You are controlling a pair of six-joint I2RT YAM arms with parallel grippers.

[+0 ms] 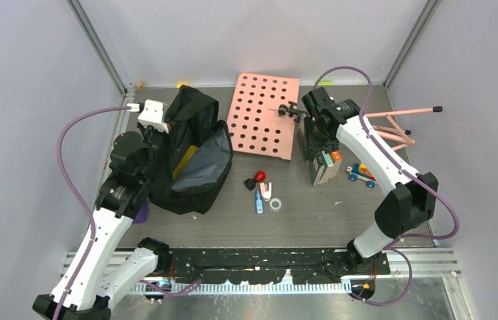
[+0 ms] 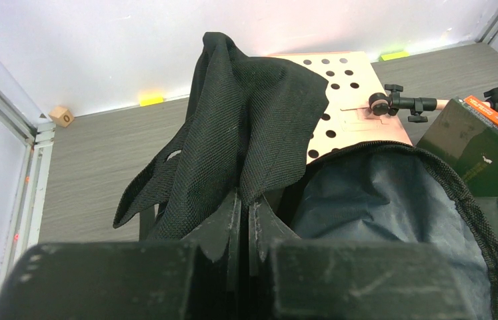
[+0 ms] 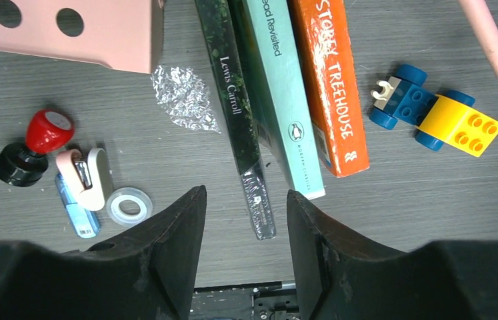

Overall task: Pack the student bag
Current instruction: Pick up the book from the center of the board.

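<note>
Two arms up, and the student bag (image 1: 196, 175) sits toward the left edge of the table (image 1: 313, 220). It's a big, floppy black fabric thing. Its zipped mouth gapes toward the middle of the table, so I can see the grey lining and a yellow item (image 1: 186, 162) down inside. The left claw (image 2: 245, 227) is pressed together on a fold of the bag's black woven cloth, and the wrist cam shows that flap bunched up in a peak above the fingers. The right claw (image 3: 246, 220) is spread and hangs over a row of three books (image 3: 279, 100) toward the right edge. The dark green spine lines up with the gap, and the fingers aren't touching it as far as I can see. A pink pegboard (image 1: 264, 115) lies between the bag and the books, toward the back edge.
</note>
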